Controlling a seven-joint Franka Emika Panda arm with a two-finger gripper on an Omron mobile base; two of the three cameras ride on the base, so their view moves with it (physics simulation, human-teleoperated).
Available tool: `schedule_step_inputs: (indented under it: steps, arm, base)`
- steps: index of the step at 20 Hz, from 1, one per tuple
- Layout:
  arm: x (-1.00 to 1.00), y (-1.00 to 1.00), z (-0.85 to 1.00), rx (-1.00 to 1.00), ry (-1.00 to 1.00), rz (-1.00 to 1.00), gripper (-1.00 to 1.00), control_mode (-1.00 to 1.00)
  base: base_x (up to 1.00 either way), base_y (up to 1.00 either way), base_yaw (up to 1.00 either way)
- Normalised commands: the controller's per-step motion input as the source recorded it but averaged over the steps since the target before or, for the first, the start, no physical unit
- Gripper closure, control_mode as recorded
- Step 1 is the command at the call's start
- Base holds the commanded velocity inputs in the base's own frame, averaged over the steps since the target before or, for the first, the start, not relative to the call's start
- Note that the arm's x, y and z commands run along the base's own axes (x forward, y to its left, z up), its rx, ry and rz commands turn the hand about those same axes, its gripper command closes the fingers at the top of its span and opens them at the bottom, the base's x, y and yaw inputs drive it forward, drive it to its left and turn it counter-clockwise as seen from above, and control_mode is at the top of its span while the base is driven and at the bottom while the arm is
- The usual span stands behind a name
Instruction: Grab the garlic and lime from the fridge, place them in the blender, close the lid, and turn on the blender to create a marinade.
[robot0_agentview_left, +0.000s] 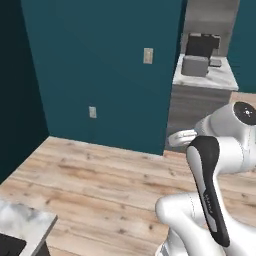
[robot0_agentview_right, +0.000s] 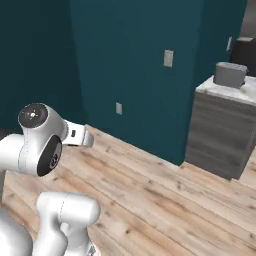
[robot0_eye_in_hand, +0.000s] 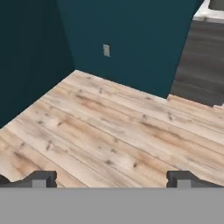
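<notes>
My gripper (robot0_eye_in_hand: 111, 179) is wide apart and holds nothing, over bare wood floor (robot0_eye_in_hand: 113, 131) by the teal wall (robot0_eye_in_hand: 131, 39). I can't see the fridge, garlic, lime or blender, so I think every step is left to do

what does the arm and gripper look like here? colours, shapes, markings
Glossy white rounded arm links, a black curved strip along one link, and dark round joint caps with pale dots. The gripper has two small dark grey blocky fingertips. No cables show.
</notes>
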Motion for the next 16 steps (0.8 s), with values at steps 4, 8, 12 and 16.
schedule_step_inputs:
  steps: [4,8,12,16]
  arm:
    - [0.00,0.00,0.00,0.00,0.00,0.00,-1.00,1.00]
    - [0.00,0.00,0.00,0.00,0.00,0.00,-1.00,1.00]
    - [0.00,0.00,0.00,0.00,0.00,0.00,-1.00,1.00]
    - [0.00,0.00,0.00,0.00,0.00,0.00,-1.00,1.00]
  base:
    - [0.00,-0.52,-0.79]
    - [0.03,-0.59,-0.74]
    - [0.66,-0.46,-0.56]
    - [1.00,-0.41,-0.41]
